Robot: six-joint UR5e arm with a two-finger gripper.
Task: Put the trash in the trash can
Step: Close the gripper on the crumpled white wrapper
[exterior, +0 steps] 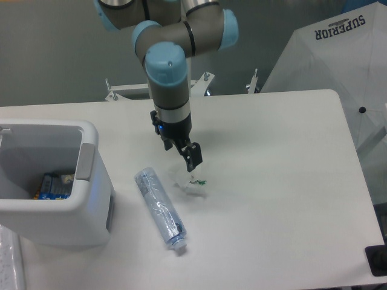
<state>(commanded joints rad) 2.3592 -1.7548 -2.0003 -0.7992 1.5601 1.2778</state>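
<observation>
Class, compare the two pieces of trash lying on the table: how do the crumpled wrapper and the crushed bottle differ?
The wrapper is small and balled up; the bottle is long and lies stretched out diagonally. The wrapper is whitish with a green speck; the bottle is clear with a bluish tint. The wrapper sits just under the pincer; the bottle lies apart, nearer the trash can. Both rest on the table, outside the can.

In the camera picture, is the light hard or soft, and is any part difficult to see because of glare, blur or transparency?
Fixed camera view: the light is soft, with only faint shadows beside the bottle and the trash can. The white table looks bright but not glaring. The wrapper almost melts into it. The gripper is seen edge-on and slightly soft, so its opening is unclear.
</observation>
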